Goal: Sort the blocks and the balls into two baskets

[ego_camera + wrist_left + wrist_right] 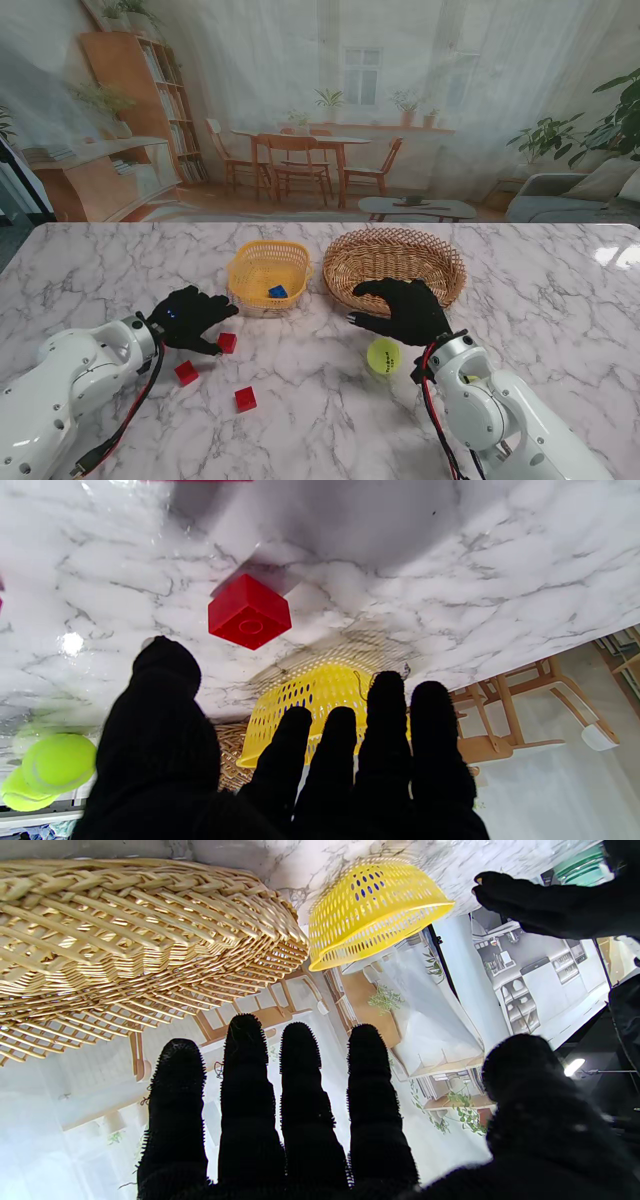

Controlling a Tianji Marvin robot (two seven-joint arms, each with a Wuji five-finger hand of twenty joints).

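Three red blocks lie on the marble table: one (228, 342) (249, 612) just under my left hand's fingertips, one (186, 373) nearer to me, one (245, 398) nearest. My left hand (192, 318) (280, 765) hovers open over the first block, holding nothing. A blue block (277, 292) lies in the small yellow basket (268, 272) (320, 700) (372, 905). A yellow-green tennis ball (384, 356) (52, 767) rests on the table beside my right wrist. My right hand (402, 308) (300, 1110) is open and empty at the near rim of the wicker basket (395, 265) (125, 935).
The two baskets stand side by side at the table's middle, yellow on the left, wicker on the right. Bare marble (560, 290) stretches to the right and far left. A printed room backdrop hangs behind the far table edge.
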